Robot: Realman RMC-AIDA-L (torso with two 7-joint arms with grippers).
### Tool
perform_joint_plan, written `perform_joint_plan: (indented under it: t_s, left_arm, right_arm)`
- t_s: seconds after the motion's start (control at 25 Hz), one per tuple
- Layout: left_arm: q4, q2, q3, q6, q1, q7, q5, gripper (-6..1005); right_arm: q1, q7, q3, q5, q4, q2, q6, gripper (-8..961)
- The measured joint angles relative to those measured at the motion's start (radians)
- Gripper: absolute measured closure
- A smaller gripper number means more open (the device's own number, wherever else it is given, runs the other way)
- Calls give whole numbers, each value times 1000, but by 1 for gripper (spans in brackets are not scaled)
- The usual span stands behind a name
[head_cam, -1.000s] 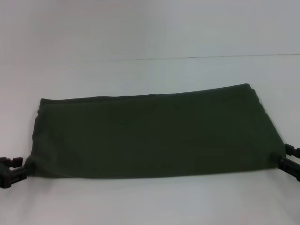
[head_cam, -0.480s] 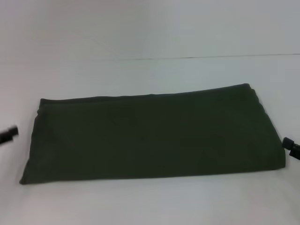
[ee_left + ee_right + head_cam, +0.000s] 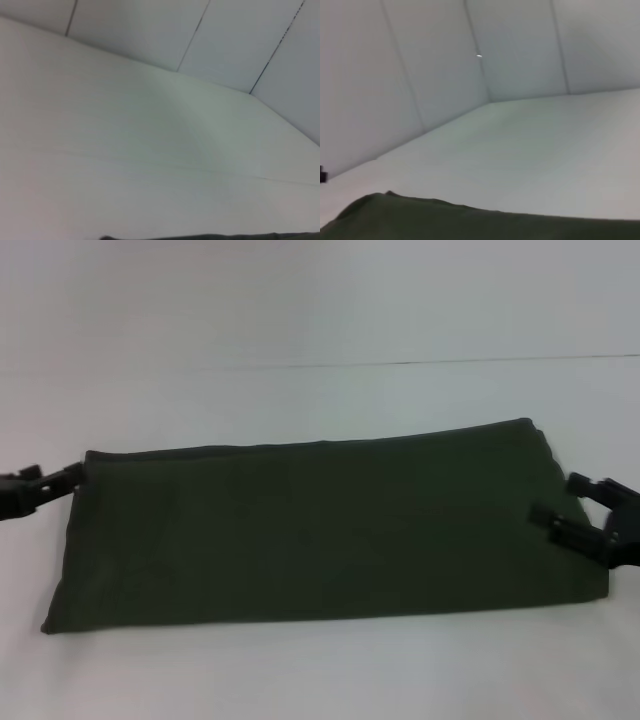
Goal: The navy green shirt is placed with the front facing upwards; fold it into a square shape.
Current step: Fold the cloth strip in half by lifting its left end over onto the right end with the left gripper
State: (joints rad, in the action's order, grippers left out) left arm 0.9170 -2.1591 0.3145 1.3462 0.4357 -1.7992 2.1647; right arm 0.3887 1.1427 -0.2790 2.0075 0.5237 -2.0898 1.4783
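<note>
Shirt, dark olive-green cotton band (image 3: 320, 530), lies crosswise between our hands: left hand (image 3: 62, 480) unclear, right hand (image 3: 572, 508) spread over its end.

A large dark olive-green cotton shirt (image 3: 320, 530) lies flat on a white table, folded into a long horizontal band with only plain green fabric showing. Its far edge runs slightly uphill toward the right; the near-left corner pokes out to a point.
</note>
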Motion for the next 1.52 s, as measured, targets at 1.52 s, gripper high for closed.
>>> perform_joint_plan:
  t_s: [1.52]
  left_arm:
    - [72,25,103,-34,35,-464,221,199]
  right_arm:
    - [143,-27,-146,1,-104,-3,-100,128]
